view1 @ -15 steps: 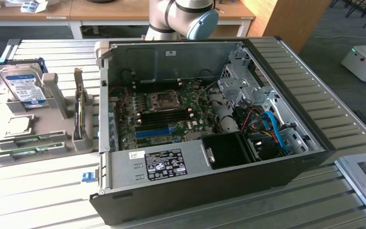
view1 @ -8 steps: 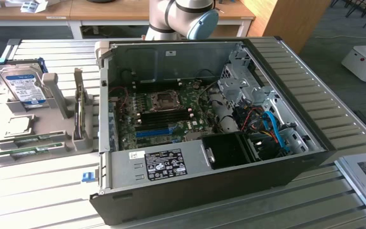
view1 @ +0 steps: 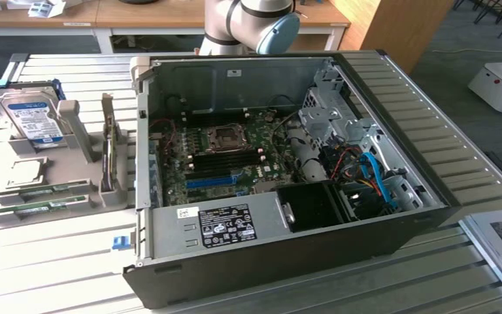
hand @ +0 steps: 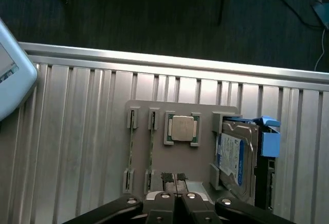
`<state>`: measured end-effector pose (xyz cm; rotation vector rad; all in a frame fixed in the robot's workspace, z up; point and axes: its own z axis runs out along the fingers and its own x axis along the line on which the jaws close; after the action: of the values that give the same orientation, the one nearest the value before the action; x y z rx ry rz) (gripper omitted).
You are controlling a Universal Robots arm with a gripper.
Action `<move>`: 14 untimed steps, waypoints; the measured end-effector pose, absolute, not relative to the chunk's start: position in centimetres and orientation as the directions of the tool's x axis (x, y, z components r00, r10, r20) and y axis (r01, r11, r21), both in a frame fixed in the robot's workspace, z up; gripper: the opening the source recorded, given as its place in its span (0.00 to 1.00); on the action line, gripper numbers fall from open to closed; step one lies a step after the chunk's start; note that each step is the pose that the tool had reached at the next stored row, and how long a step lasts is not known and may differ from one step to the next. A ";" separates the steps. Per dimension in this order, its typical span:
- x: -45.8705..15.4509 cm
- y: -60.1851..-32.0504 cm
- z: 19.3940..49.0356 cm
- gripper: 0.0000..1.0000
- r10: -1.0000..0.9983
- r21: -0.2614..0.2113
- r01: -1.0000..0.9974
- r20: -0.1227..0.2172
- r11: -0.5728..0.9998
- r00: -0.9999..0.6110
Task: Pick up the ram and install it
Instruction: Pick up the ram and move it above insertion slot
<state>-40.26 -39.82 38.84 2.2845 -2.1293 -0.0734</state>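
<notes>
A slatted metal table (view1: pixel 50 261) carries an open computer case (view1: pixel 303 261) at the exterior view's right and a grey parts holder (hand: pixel 175 157) at its left. The arm (view1: pixel 251 26) enters from the far side.

In the wrist view, your gripper (hand: pixel 175 183) hangs above the holder with its jaws pressed together, gripping nothing. The ram (hand: pixel 151 147) lies seated low in a holder slot, just beside the processor chip (hand: pixel 182 128). A second stick (hand: pixel 130 147) lies parallel to it, one slot further from the chip.

The relation to weigh: the claw hovers in line with the chip, so the ram sits just to one side of it, on the side away from the hard drive (hand: pixel 236 152). The ram's long axis runs straight out ahead of the fingertips (so the jaws' closing line crosses the stick's thin width, not its length).

As for room, bare table lies beyond the second stick. On the opposite side the hard drive stands upright. In the exterior view an expansion card (view1: pixel 107 150) stands on edge between the sticks and the case wall.
</notes>
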 end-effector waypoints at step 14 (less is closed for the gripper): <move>-40.3 -39.8 38.7 0.10 -0.997 0.045 -0.996 -0.022 -0.071 0.070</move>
<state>-40.25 -39.82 38.68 2.2847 -2.1291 -0.0733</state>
